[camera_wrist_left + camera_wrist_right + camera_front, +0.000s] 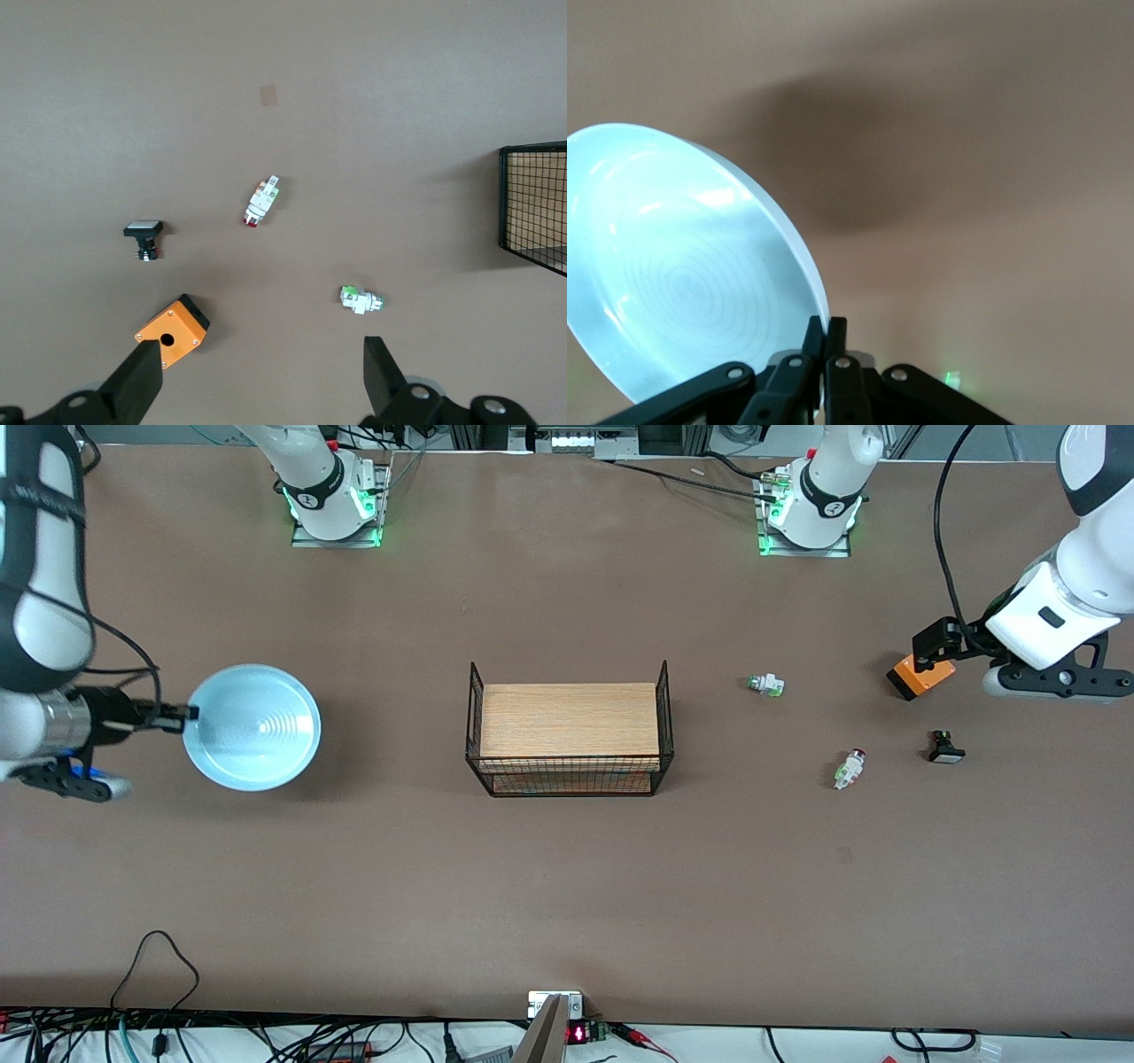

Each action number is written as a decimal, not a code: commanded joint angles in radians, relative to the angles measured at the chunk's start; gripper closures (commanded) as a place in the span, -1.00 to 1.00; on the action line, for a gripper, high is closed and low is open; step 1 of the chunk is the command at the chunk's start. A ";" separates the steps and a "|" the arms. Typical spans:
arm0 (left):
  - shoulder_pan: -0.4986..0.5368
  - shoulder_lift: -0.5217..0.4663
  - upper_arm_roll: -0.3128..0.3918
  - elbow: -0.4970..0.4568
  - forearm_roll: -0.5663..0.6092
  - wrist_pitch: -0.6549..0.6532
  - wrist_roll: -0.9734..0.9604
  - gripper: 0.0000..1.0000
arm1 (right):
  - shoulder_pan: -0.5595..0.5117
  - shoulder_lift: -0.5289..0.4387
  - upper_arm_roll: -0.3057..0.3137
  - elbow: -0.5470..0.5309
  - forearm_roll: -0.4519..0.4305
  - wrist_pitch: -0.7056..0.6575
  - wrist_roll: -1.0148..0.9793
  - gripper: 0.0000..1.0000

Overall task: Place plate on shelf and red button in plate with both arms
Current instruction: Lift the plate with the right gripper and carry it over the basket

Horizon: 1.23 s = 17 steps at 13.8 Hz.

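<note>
The right hand (188, 712) is pinching the rim of the plate (252, 726) with its fingers (834, 341) pressed together on the edge. It is holding the plate up in the air, tilted, over the desk (549, 886) toward the right arm's end; a shadow is falling on the desk surface under the plate.

The left hand (257, 372) is hovering with its fingers (137, 381) spread wide and gripping nothing, over the desk toward the left arm's end. An orange box (921, 676) with a black end is lying on the desk just below that hand. A black-and-white square-capped button (945, 747) is lying nearer to the front camera than the orange box. The red button (849, 769) is lying on its side on the desk, beside the square-capped button and toward the wire rack (570, 728). A white part with a green tip (766, 685) is lying farther from the front camera than the red button, apart from it.

The wire rack, holding a wooden board (570, 722), is standing at the middle of the desk, well apart from both hands.
</note>
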 commanded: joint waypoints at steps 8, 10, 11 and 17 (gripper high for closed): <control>0.010 0.007 0.001 0.021 -0.026 -0.003 0.028 -1.00 | 0.264 -0.132 0.043 0.086 0.075 -0.128 0.587 1.00; 0.010 0.007 0.001 0.021 -0.027 -0.003 0.028 -1.00 | 0.358 -0.132 0.043 0.088 0.073 -0.106 0.706 1.00; 0.010 0.007 0.000 0.021 -0.027 -0.006 0.030 -1.00 | 0.401 -0.132 0.043 0.086 0.073 -0.076 0.763 1.00; -0.001 0.010 -0.005 0.021 -0.028 -0.006 0.027 -1.00 | 0.574 -0.078 0.042 0.080 0.071 0.122 1.015 1.00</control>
